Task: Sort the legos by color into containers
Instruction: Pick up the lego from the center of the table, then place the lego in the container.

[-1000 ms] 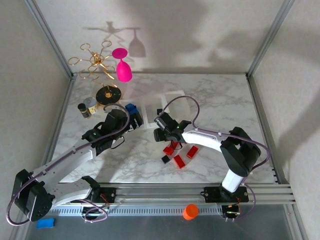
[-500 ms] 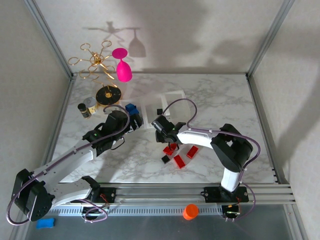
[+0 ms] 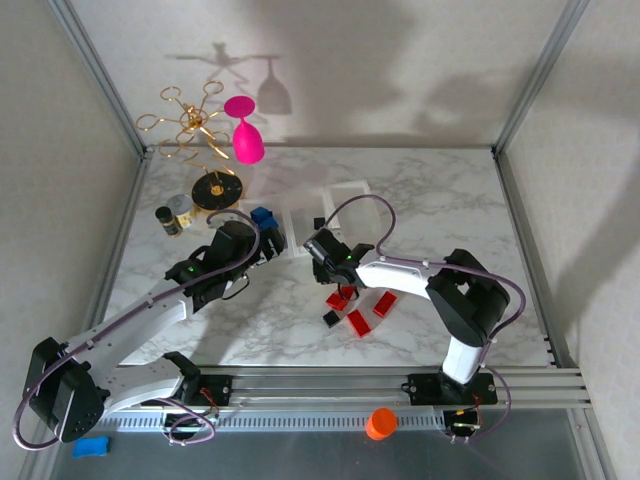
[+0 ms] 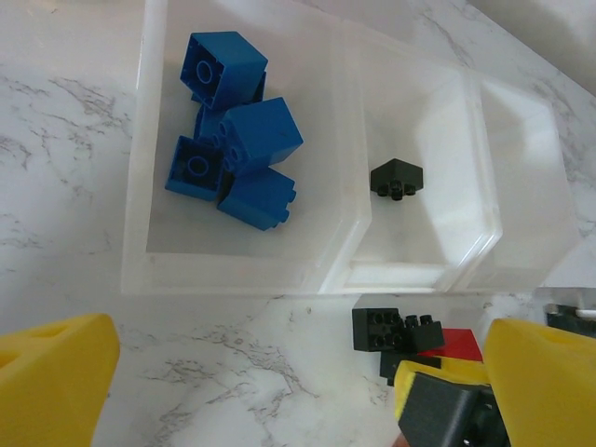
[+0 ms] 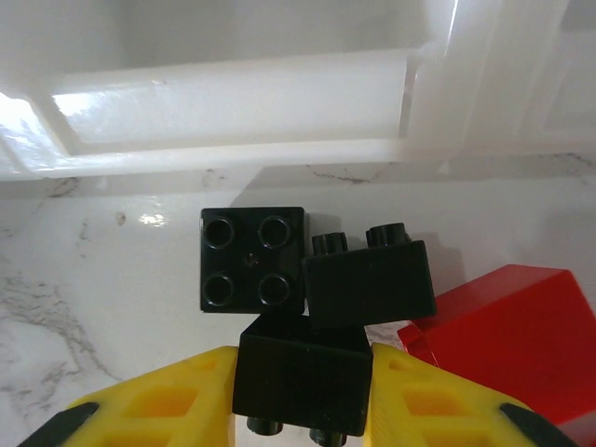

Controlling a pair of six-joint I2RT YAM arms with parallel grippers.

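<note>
Probably a robotics lab cell, aluminium frame posts (image 3: pixel 97 70), white panel walls (image 3: pixel 400 60), marble tabletop (image 3: pixel 440 215), two bolted-down arms (image 3: pixel 140 318)

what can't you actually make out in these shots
- Right wrist view: the black lego held by the right end effector is cut off by the bottom edge; the red lego runs off the right edge.
- Left wrist view: the right gripper finger runs off the right edge.
- Top external view: what lies in the containers is too small to count.
</note>
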